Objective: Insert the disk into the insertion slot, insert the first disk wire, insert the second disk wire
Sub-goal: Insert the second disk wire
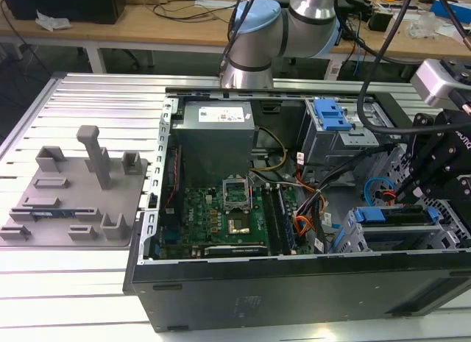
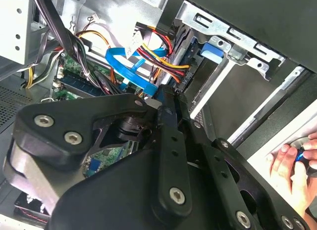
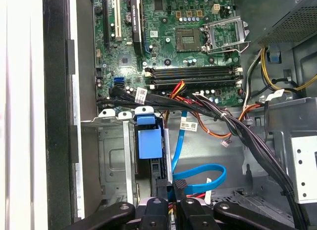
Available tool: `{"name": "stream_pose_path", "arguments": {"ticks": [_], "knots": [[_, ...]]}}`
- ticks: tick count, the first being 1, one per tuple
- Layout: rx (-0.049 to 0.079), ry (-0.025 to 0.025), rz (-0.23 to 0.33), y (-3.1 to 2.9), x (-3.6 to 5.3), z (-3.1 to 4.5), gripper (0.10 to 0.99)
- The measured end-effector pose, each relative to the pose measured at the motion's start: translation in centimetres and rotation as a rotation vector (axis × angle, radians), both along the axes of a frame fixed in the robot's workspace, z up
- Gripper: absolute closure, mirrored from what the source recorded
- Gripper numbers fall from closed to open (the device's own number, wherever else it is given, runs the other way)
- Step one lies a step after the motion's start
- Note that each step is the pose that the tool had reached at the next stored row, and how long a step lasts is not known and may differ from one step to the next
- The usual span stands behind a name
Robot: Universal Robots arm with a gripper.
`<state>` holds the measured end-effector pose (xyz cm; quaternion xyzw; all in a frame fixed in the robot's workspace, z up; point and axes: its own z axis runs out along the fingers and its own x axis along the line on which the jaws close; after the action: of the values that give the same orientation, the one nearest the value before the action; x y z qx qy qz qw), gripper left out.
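Observation:
The disk (image 3: 149, 143) sits in the insertion slot (image 3: 111, 156), its blue caddy end facing out; in the exterior view the disk (image 1: 386, 215) lies low in the case's right corner. My gripper (image 3: 171, 190) is just behind the disk, its fingers (image 3: 181, 188) shut on the black connector of a blue flat disk wire (image 3: 208, 168). In the second wrist view the gripper (image 2: 168, 94) meets that blue wire (image 2: 121, 67) beside a red and yellow wire bundle (image 2: 158, 57). From outside, the gripper (image 1: 405, 195) reaches down next to the blue wire (image 1: 375, 186).
A thick black cable bundle (image 3: 237, 126) runs beside the gripper. The motherboard (image 1: 221, 209) and power supply (image 1: 215, 121) fill the case's left. A taller grey cage with a blue latch (image 1: 331, 115) stands behind. A person's hand (image 2: 292, 163) rests outside the case. A grey fixture plate (image 1: 73, 195) lies at the exterior view's left.

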<state>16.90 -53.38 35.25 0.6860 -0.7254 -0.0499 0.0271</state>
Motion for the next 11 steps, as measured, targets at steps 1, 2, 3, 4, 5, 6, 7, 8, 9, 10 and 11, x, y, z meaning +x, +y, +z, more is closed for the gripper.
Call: {"name": "stream_pose_path", "arguments": {"ticks": [1, 2, 3, 4, 5, 6, 7, 8, 9, 10, 11], "knots": [[0.0, 0.0, 0.0, 0.0, 0.0, 0.0, 0.925], [0.0, 0.0, 0.0, -0.01, 0.0, 0.01, 0.925], [0.0, 0.0, 0.0, -0.03, 0.0, 0.0, 0.925], [0.0, 0.0, 0.0, -0.04, 0.0, 0.0, 0.925], [0.0, 0.0, 0.0, -0.08, 0.0, 0.0, 0.925], [0.0, 0.0, 0.0, -0.11, 0.0, 0.0, 0.925], [0.0, -0.0001, 0.0, -0.19, 0.0, -0.02, 0.925], [0.0, 0.0, 0.0, -0.29, 0.0, -0.03, 0.925], [0.0, 0.0, 0.0, -0.34, 0.0, -0.05, 0.925], [0.0, 0.0, 0.0, -0.39, 0.0, -0.06, 0.925], [0.0, 0.0, 0.0, -0.44, 0.0, -0.09, 0.925]]}}
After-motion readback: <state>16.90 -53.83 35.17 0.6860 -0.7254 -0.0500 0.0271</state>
